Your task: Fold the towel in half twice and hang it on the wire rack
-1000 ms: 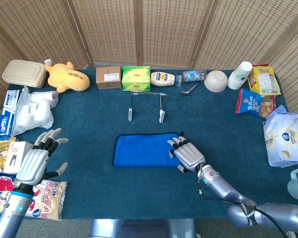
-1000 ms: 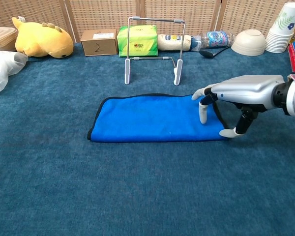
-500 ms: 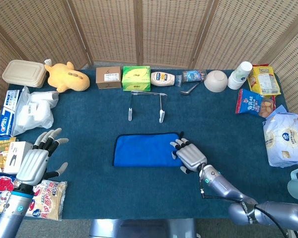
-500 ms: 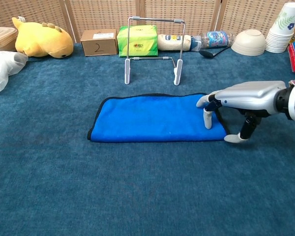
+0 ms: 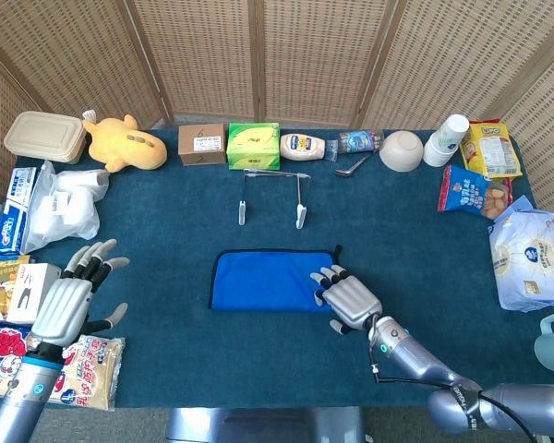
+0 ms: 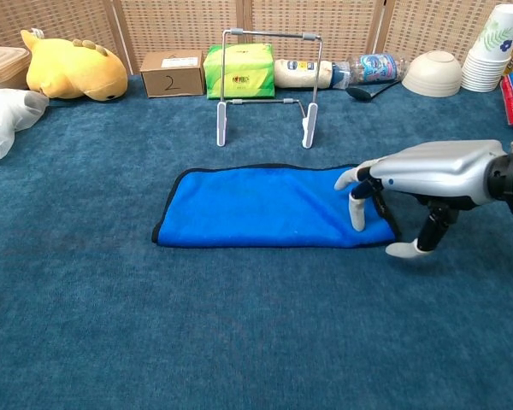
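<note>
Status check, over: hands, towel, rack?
Right hand fingertips on towel right end. Left hand open, clear. Towel flat, folded once. Wire rack unobstructed.

Staged lab tabletop, blue carpeted table [image 5: 166,360], wicker screens [image 5: 305,55], scattered groceries

The right hand [image 6: 427,175] covers the right end of the blue towel [image 6: 265,207], with the fingertips [image 6: 356,224] touching the cloth. The chest view cuts off the snack bags [image 6: 492,47] at its right edge.
</note>
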### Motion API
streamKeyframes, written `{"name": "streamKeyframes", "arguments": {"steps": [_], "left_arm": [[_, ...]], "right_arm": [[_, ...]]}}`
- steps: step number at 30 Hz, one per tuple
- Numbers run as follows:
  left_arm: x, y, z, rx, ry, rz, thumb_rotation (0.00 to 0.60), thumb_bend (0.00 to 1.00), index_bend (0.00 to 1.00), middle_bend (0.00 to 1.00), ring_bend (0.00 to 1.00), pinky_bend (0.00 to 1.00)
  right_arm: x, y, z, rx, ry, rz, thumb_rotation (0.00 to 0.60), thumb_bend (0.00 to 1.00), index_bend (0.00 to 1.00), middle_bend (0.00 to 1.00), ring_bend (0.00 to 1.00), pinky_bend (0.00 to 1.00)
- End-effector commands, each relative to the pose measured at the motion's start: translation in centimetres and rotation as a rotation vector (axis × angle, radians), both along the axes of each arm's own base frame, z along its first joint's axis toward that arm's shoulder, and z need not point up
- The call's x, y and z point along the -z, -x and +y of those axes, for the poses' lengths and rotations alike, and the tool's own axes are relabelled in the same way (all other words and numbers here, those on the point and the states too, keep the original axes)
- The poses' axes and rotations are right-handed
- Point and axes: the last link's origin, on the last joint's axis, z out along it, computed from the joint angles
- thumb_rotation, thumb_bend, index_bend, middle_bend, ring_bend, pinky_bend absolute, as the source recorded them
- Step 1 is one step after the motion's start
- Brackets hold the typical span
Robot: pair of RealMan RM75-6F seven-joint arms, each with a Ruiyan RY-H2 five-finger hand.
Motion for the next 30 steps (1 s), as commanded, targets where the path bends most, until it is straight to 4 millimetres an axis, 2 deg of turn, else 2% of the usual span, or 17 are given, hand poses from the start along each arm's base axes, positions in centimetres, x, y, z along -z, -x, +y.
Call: {"name": "streamKeyframes", "arguments": {"steps": [1,11,18,22,30], "left_arm": [[0.0,0.0,0.0,-0.001,-0.003,0.002,0.600,0.41,0.21,0.03,0.00,0.00],[0.1,-0.1,0.0,0.002,-0.001,0.002,0.600,0.41,0.21,0.03,0.00,0.00],[0.1,0.0,0.1,-0.001,0.002,0.015,0.600,0.41,0.21,0.04,0.00,0.00],[0.0,0.3,0.2,0.009,-0.001,0.061,0.600,0.41,0.23,0.06,0.00,0.00],[0.1,0.7,0.8,0.052,0.002,0.158,0.600,0.41,0.25,0.09,0.00,0.00]], "right_arm": [[-0.3,0.1,-0.4,0.005,0.018,-0.004,0.545,0.34,0.36,0.09,0.00,0.00],[-0.4,0.9,-1.3,0.027,0.045,-0.011,0.546,0.34,0.36,0.09,0.00,0.00],[-0.8,0.9,-2.0,0.022,0.088,-0.032,0.569,0.34,0.36,0.09,0.00,0.00],[-1.7,1.0,-2.4,0.046,0.128,-0.064,0.597,0.34,0.36,0.09,0.00,0.00],[-4.0,2.0,-2.4,0.126,0.224,-0.153,0.600,0.34,0.28,0.08,0.00,0.00]]}}
